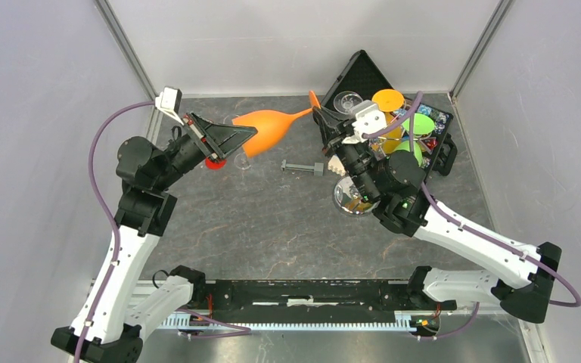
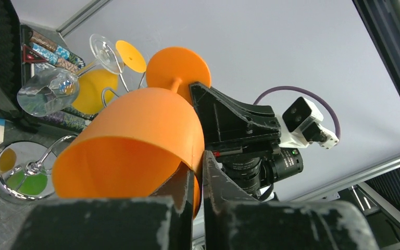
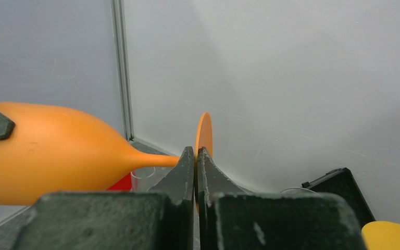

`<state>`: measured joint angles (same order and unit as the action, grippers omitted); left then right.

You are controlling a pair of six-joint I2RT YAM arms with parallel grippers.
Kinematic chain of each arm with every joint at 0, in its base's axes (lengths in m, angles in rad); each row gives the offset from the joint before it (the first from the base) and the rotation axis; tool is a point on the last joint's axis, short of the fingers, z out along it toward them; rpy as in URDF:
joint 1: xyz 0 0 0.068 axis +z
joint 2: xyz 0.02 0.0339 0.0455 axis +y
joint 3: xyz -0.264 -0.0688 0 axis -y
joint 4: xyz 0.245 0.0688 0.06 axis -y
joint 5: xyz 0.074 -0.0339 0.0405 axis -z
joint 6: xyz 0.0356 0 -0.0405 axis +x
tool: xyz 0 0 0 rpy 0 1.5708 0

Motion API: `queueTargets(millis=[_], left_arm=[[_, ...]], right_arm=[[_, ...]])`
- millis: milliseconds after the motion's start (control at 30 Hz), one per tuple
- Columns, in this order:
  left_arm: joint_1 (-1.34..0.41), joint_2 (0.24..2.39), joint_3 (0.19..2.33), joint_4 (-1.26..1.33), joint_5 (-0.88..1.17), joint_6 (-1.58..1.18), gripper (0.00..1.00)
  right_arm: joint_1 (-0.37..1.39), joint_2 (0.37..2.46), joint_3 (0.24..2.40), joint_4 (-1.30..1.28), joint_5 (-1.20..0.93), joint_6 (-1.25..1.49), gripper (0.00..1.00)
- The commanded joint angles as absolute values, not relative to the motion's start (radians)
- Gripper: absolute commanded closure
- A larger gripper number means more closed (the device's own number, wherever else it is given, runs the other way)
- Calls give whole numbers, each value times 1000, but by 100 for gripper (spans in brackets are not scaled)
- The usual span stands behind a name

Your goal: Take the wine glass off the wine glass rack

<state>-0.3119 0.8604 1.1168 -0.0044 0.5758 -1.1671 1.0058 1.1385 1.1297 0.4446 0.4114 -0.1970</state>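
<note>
Removal looks all but done: the orange wine glass (image 1: 268, 125) lies sideways in mid-air at about eleven o'clock from the table's middle, just clear of the wine glass rack (image 1: 352, 197) at two o'clock. The left gripper (image 1: 250, 134) pinches the bowl's rim; the right gripper (image 1: 320, 115) is clamped on the disc of the foot. What's left, I'd say, is letting go with one and setting it down.
</note>
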Motion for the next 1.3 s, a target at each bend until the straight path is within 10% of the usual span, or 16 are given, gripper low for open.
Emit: queueTargets(millis=[0,67,233,400,1267], left_arm=[[-318,861,1118,9,569,-1150,98],[-318,858,1121,6,567,-1133,98],[-317,848,1166,-94,513,-1021,98],[-318,839,1271,-376,282,-749,98],[-465,1706,2022,-1072,-81,-277,98]], right_arm=[[1017,1141,1115,485,427,-243,100],[1019,1135,1117,478,426,-238,95],[1016,1104,1113,458,413,-226,37],[1016,1063,1120,405,404,-225,14],[1018,765,1051,199,465,-221,10]])
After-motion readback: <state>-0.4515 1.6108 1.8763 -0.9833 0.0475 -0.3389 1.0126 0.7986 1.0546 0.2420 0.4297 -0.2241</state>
